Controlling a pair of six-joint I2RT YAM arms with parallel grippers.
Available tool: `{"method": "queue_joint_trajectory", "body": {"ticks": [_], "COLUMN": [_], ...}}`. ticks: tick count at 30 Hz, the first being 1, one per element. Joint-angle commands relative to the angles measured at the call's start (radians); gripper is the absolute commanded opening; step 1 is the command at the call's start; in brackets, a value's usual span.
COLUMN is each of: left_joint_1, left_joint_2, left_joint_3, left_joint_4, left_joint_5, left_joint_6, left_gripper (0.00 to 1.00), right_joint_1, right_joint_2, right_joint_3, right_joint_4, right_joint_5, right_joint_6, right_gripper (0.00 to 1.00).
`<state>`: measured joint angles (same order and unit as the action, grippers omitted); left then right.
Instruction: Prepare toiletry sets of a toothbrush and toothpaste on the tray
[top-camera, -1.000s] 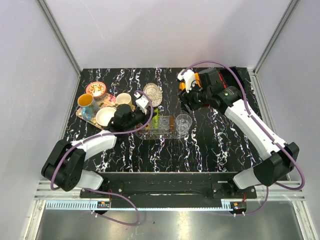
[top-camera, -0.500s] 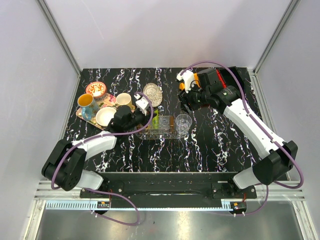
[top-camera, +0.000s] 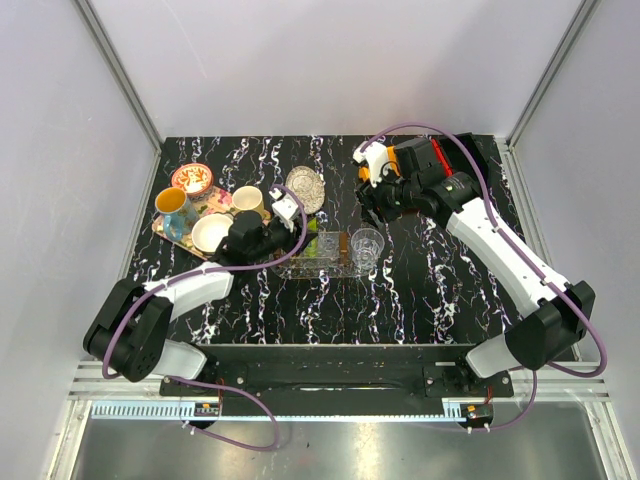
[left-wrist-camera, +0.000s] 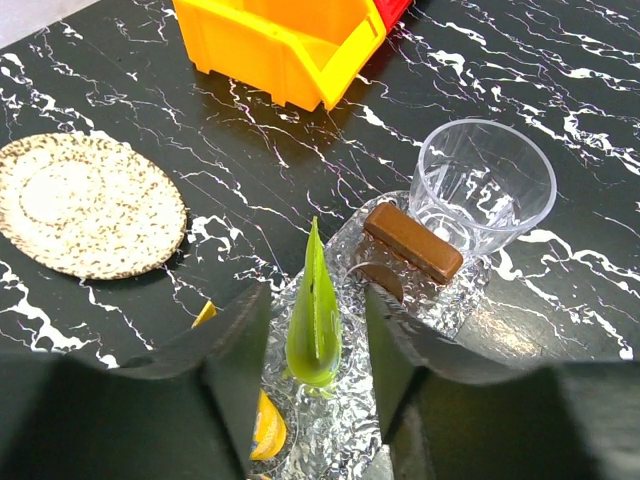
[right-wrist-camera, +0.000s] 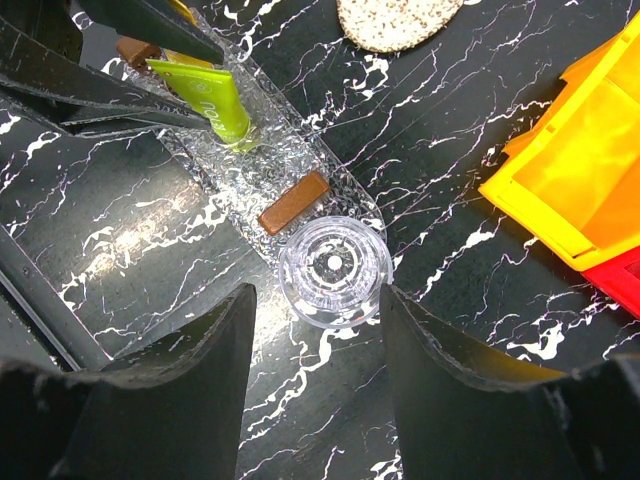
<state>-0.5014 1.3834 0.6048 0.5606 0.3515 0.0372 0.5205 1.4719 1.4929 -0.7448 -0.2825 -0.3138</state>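
The clear oval tray (top-camera: 335, 268) lies mid-table and also shows in the left wrist view (left-wrist-camera: 340, 440) and the right wrist view (right-wrist-camera: 262, 168). The lime green toothpaste tube (left-wrist-camera: 315, 310) stands on edge on it, between the fingers of my left gripper (left-wrist-camera: 315, 300), with a gap on each side. The orange-yellow tube (left-wrist-camera: 262, 428) lies on the tray beside and under my left finger. My left gripper (top-camera: 295, 235) is open. My right gripper (right-wrist-camera: 313, 295) is open and empty, above the table just short of a clear cup (right-wrist-camera: 333, 268). No toothbrush is in view.
A brown bar (left-wrist-camera: 412, 241) lies on the tray next to the clear cup (left-wrist-camera: 484, 185). A small round speckled dish (left-wrist-camera: 85, 205) sits behind the tray. An orange bin (left-wrist-camera: 280, 40) stands at the back. A colourful tray with cups (top-camera: 200, 215) is at the left.
Very little. My right gripper has stayed where it was. My left gripper stays around the green tube on the tray.
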Motion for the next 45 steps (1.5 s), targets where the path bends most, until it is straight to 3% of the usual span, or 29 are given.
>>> {"method": "queue_joint_trajectory", "body": {"ticks": [1,6,34,45], "left_joint_1": [0.006,0.004,0.004,0.008], "left_joint_2": [-0.021,-0.04,-0.29,-0.311], "left_joint_3": [0.016,0.036,0.138,0.276], "left_joint_4": [0.012,-0.01,-0.26,-0.441], "left_joint_5": [0.018,0.02,0.037,-0.019], "left_joint_6": [0.02,0.024,0.072,0.076], "left_gripper": [0.5,0.58,0.68,0.75], "right_joint_1": [-0.008,-0.008,-0.016,-0.149], "right_joint_2": [-0.03,-0.03,-0.012,0.086], "right_joint_3": [-0.002,-0.002,0.026,0.09], "right_joint_4": [0.038,0.038,0.038,0.045], "right_joint_5": [-0.017,-0.018,0.032,0.204], "right_joint_6": [0.004,0.004,0.004,0.042], "right_gripper": [0.58,0.58,0.58,0.58]}}
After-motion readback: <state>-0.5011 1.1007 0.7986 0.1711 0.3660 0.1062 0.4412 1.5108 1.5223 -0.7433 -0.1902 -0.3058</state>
